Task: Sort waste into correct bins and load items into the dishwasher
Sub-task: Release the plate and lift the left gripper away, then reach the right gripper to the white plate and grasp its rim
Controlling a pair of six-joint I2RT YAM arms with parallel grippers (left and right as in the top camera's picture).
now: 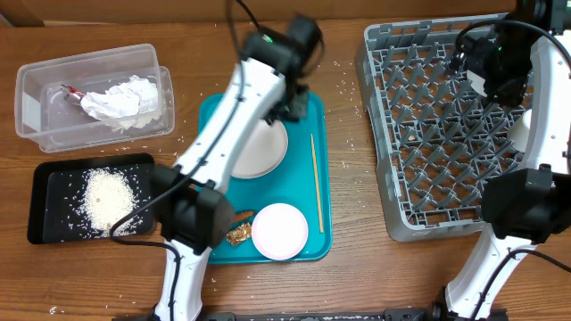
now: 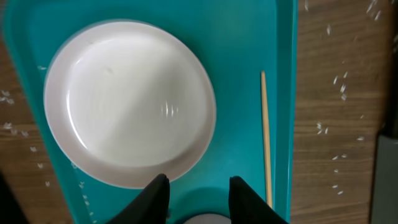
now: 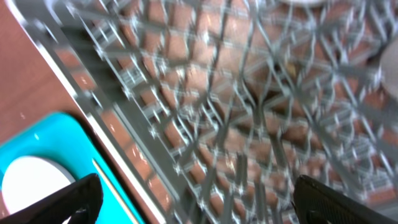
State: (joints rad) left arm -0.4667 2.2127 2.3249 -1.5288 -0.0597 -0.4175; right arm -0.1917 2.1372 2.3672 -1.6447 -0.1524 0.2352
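Observation:
A white plate [image 1: 260, 148] lies at the back of the teal tray [image 1: 317, 245]. A wooden chopstick [image 1: 316, 183] lies along the tray's right side. A white bowl [image 1: 280, 230] and a brown food scrap [image 1: 238, 233] sit at the tray's front. My left gripper [image 1: 292, 103] hovers over the plate's right edge. In the left wrist view it [image 2: 198, 186] is open and empty, just off the plate [image 2: 130, 102], left of the chopstick [image 2: 266, 137]. My right gripper [image 1: 496, 73] hangs over the grey dish rack [image 1: 428, 134]; its wrist view shows it [image 3: 196, 193] wide open and empty above the blurred rack [image 3: 249, 93].
A clear bin [image 1: 40, 111] at the back left holds crumpled paper [image 1: 120, 98]. A black tray [image 1: 53, 183] at the front left holds white rice [image 1: 109, 196]. Rice grains are scattered on the wooden table. A white item [image 1: 519, 134] shows at the rack's right side, partly behind my right arm.

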